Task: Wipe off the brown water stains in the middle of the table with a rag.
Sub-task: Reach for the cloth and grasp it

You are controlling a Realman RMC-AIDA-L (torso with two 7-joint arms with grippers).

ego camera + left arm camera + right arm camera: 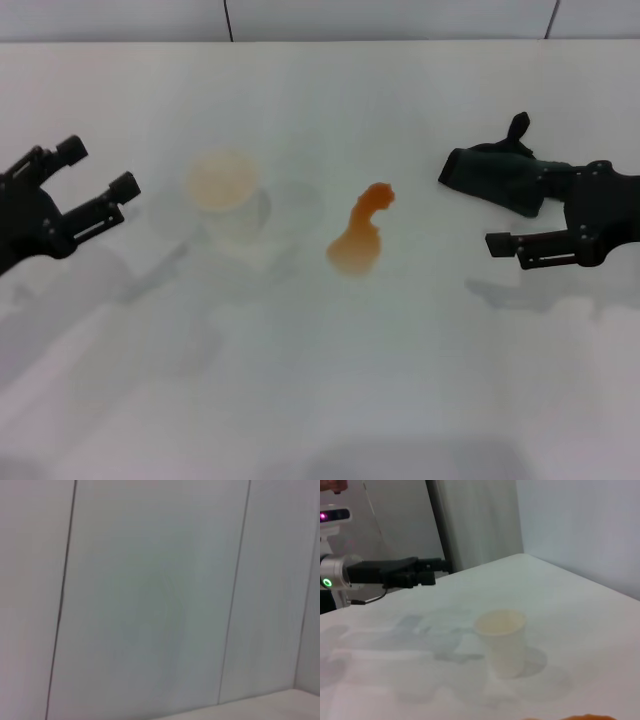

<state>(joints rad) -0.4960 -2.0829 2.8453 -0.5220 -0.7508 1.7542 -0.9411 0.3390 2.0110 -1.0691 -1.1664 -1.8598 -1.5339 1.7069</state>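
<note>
Now, stain: mid counter, beside cup.
Rag: touching right tool, released.
Left tool: released, far left.

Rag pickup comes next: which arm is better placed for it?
Right. The right gripper is open beside the rag, which lies on the table. The left gripper is far across, beyond the white cup and the brown water stains.

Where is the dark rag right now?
In the head view the rag lies on the table at the robot's right, just beside the right gripper and to the right of the brown stain.
</note>
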